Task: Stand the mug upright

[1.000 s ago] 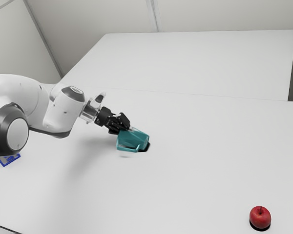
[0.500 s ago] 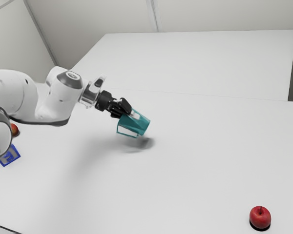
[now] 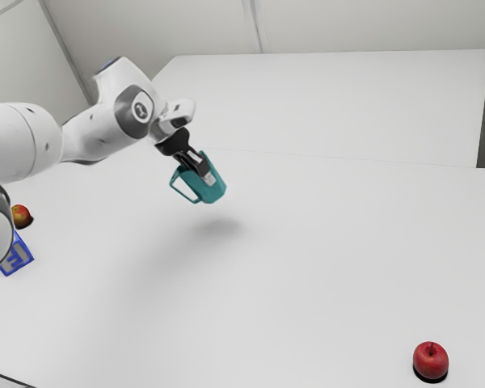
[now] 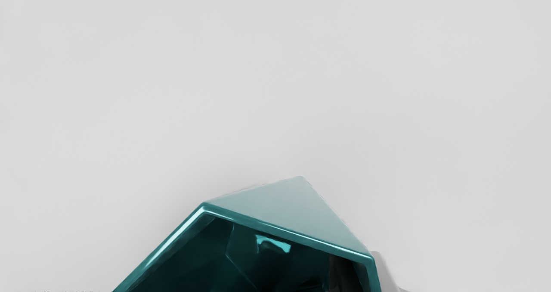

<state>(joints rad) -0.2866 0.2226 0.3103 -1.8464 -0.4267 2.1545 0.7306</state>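
In the exterior view the black gripper (image 3: 203, 172) points steeply down and is shut on the teal mug (image 3: 213, 192). The mug hangs above the table, tilted, its handle toward the exterior view's left and its shadow on the surface below. From the wrist view, the faceted mug (image 4: 284, 210) has its open mouth facing the camera. The gripper (image 4: 365, 272) pinches one side wall, a dark finger inside the mug and a grey one outside.
On the white table (image 3: 307, 275), a red apple (image 3: 431, 360) sits at the exterior view's lower right. A red-yellow apple (image 3: 21, 216) and a blue-edged letter block (image 3: 16, 255) are by the arm at the left.
The hand has lifted the mug off the table, carried it somewhat toward the exterior view's left, and swung steeper. The mug's tilt has changed with it.
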